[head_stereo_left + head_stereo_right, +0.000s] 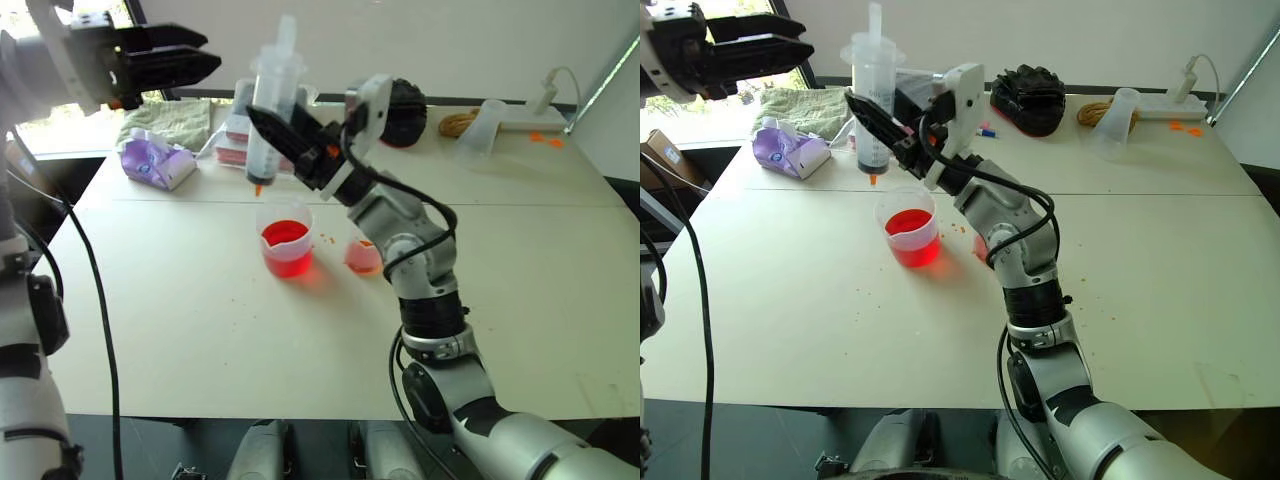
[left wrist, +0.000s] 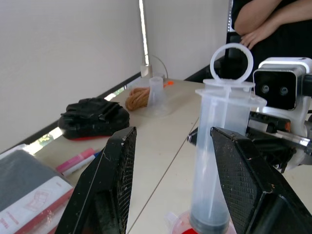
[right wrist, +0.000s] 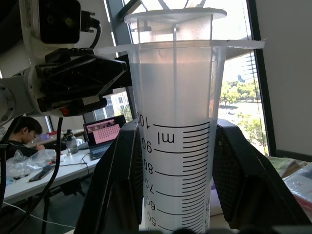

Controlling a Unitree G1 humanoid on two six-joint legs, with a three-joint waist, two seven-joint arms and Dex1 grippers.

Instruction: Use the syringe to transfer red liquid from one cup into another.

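The syringe (image 1: 270,110) is clamped upright between the two black fingers of the right gripper (image 1: 272,135), which are closed on the clear barrel roughly midway along its length. The white plunger stands above the fingers and the short orange tip points down below them, held directly over the beaker (image 1: 286,238) without touching it. Printed graduations are read on the barrel in the right wrist view: "ml" beside the top mark, with 100, 90, 80, 70, 60 and 50 descending toward the fingers. The beaker is partly filled with red liquid (image 1: 285,240) and stands on the white table (image 1: 180,320). The smaller pink-tinted cup (image 1: 362,256) is seen just beside the beaker, partly hidden behind the right arm.

The left gripper (image 1: 195,55) is held up and away from the table, its fingers spread apart and empty. In the left wrist view the syringe is framed between those open fingers (image 2: 109,190) but is not touched by them.

Beyond the fingers, a purple packet (image 1: 155,163), a green towel (image 1: 170,120), a black pouch (image 1: 1030,98) and a white power strip (image 1: 1165,105) lie on the table. Writing on the purple packet cannot be read.
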